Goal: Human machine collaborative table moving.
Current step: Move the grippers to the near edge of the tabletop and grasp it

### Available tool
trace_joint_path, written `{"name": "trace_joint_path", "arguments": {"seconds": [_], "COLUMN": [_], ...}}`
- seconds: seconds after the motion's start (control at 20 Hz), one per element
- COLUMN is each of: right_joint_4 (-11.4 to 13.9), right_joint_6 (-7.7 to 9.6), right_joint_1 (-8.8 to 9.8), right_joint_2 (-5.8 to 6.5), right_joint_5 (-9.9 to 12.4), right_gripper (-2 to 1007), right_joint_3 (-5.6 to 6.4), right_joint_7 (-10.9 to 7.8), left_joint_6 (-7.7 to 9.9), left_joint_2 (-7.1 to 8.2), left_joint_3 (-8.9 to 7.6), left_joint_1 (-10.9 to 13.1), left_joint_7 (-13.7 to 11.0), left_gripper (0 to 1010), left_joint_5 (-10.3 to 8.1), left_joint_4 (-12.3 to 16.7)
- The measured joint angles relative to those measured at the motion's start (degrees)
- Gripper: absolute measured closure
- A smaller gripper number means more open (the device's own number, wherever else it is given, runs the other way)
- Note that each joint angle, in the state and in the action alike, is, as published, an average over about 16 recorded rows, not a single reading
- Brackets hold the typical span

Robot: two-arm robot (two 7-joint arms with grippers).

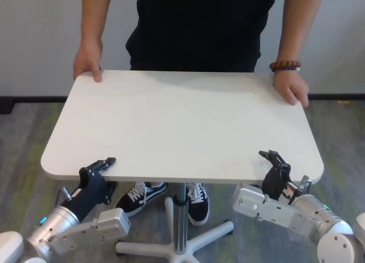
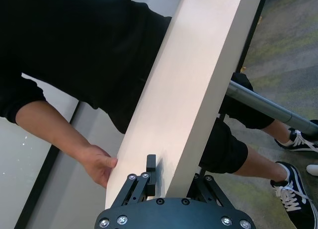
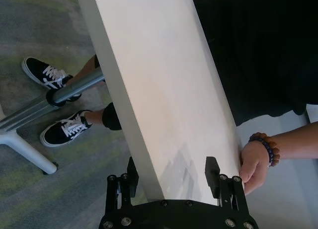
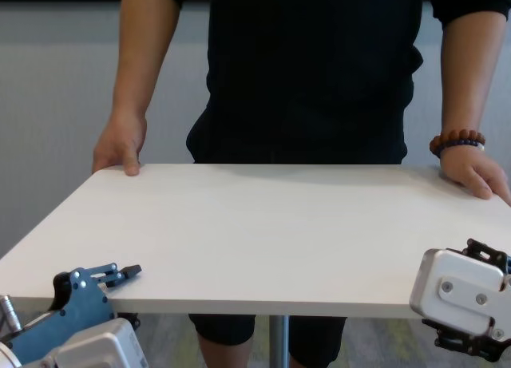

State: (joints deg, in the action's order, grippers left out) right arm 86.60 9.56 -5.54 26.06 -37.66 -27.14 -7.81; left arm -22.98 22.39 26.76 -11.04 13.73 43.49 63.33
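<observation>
The white table (image 1: 182,120) stands between me and the human (image 1: 199,23), who wears black and holds both far corners, with a bead bracelet (image 1: 285,65) on one wrist. My left gripper (image 1: 108,173) is at the near left edge, its upper finger flat on the top and the other under it, shut on the tabletop; it also shows in the left wrist view (image 2: 174,172). My right gripper (image 1: 272,172) straddles the near right edge with its jaws wide apart, its upper finger raised above the top; the right wrist view (image 3: 171,172) shows the same.
The grey pole leg (image 1: 181,217) runs down to a white star base (image 1: 171,249) on the carpet. The human's black-and-white sneakers (image 1: 140,194) stand close to the base. A grey wall rises behind the human.
</observation>
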Motion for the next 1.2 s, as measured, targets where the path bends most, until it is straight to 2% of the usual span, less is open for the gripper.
{"name": "trace_joint_path", "arguments": {"seconds": [1.2], "right_joint_4": [0.00], "right_joint_6": [0.00], "right_joint_1": [0.00], "right_joint_2": [0.00], "right_joint_5": [0.00], "right_gripper": [283], "right_joint_3": [0.00], "right_joint_7": [0.00], "left_joint_6": [0.00], "left_joint_2": [0.00], "left_joint_3": [0.00], "left_joint_1": [0.00], "left_joint_7": [0.00], "left_gripper": [696], "left_joint_5": [0.00], "left_joint_4": [0.00]}}
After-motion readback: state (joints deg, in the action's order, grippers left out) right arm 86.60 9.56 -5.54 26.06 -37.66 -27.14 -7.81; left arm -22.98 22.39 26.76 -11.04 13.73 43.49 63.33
